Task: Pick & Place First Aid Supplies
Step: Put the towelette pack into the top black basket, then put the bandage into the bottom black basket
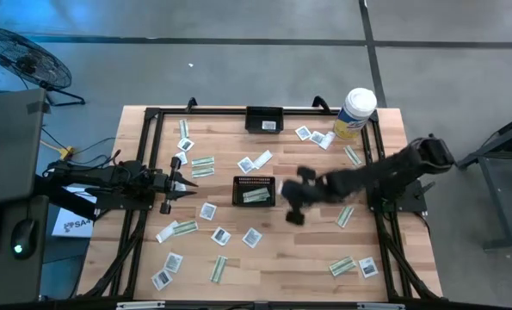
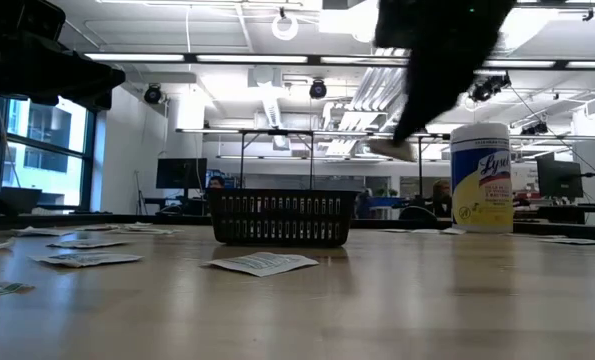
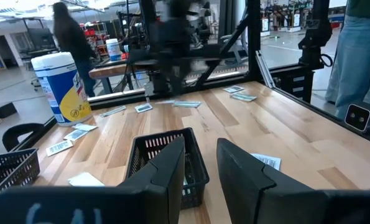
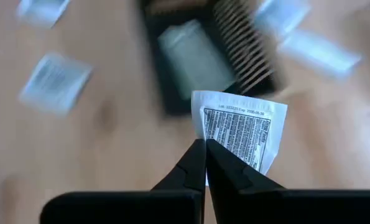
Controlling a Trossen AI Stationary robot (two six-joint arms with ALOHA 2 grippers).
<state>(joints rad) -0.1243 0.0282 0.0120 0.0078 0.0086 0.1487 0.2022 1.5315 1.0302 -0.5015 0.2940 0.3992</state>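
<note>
Pinched right at the tip of the right gripper [image 4: 205, 149] is a square white packet [image 4: 242, 132] with dark print, fingers pressed together on one corner so most of it sticks out free. It hangs above the table just right of the black basket [image 1: 253, 190] at the middle, which already has a pale green strip [image 1: 256, 196] lying in it. So the step in hand looks like the carry-and-drop into the other black bin, at the far edge. To do it well, the arm should get fully over the bin opening before letting go, since a light paper packet held by a corner could flutter and land on the rim or outside. Dropping low would help.

Left gripper [image 1: 180, 183] waits near the left edge, fingers partly spread, nothing in them. Plenty more packets [image 1: 220, 236] lie scattered over the table, and a white-and-yellow canister [image 1: 354, 114] stands at the far right corner.
</note>
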